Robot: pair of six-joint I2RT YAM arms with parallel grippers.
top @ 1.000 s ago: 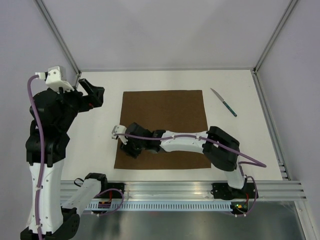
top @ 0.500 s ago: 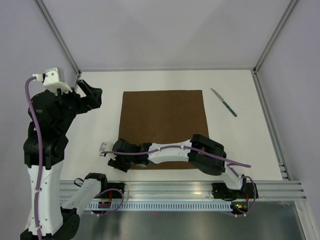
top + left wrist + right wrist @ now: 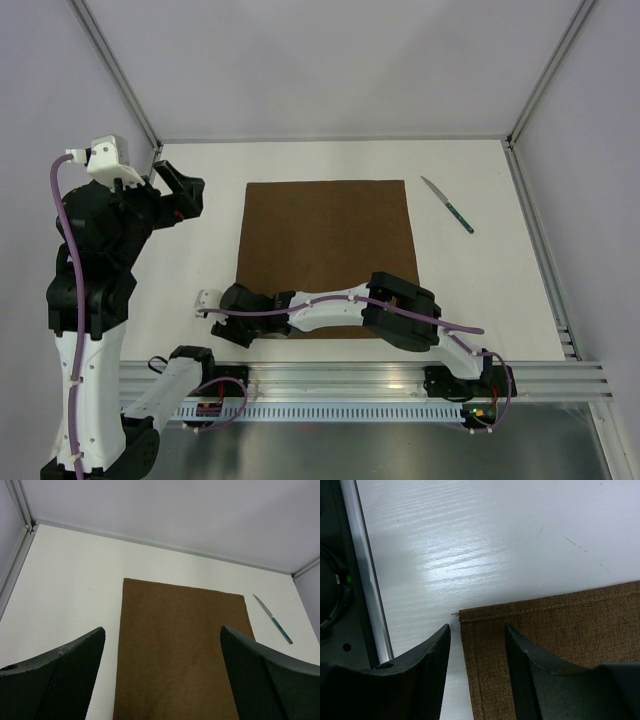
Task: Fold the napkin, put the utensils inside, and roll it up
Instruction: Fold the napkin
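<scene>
No writing, label, brand, number or sign could be read in any view. The napkin showed only plain brown weave; the knife at far right was too small to tell.

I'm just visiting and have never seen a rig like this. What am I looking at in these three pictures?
These are two robot arms bolted to a table's near edge, each ending in a two-finger gripper. The wide picture comes from a fixed camera overhead; the other two from a small camera on each wrist, so the dark shapes at the bottom are that arm's own fingers. On the white table lies a flat brown napkin, with one teal-handled knife off to its right. The left gripper is raised, open and empty, looking down on the cloth. The right gripper is low at the napkin's near left corner, open, a finger to each side of its edge. Nothing is held.
</scene>
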